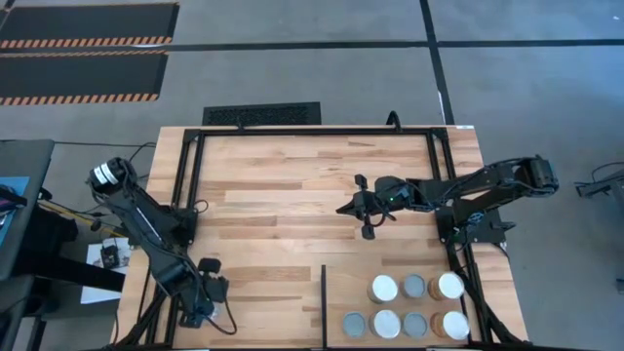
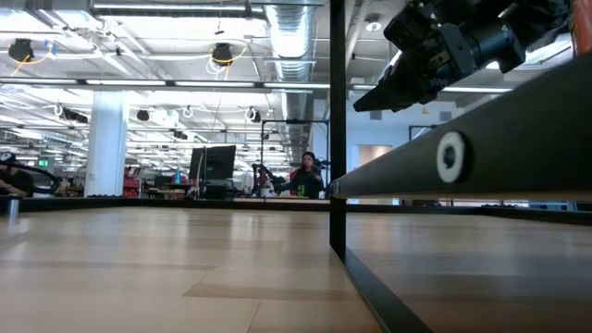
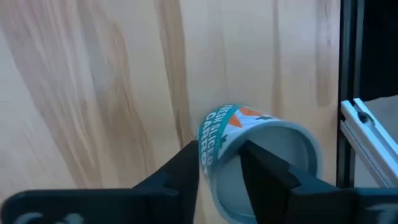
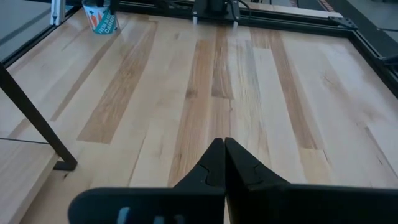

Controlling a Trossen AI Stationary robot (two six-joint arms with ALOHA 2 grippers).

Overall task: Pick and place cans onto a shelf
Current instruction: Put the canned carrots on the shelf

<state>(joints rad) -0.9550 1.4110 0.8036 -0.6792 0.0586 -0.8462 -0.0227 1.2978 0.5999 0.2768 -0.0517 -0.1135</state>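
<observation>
Seven cans (image 1: 413,303) stand in two rows on the shelf (image 1: 341,292), the plank section at the table's near right corner, just right of the thin black divider bar (image 1: 323,304). Their round tops are white or grey, and they sit close together. One more can (image 3: 258,155), labelled teal and orange with the word carrots on it, is over at the table's (image 1: 283,195) near left corner. The left gripper (image 3: 219,171) is right at that can, its dark fingers spread to either side of the label, not visibly squeezing it. The right gripper (image 4: 224,163) hangs above the middle of the table, well apart from the shelf, its fingers pressed together with nothing between them.
</observation>
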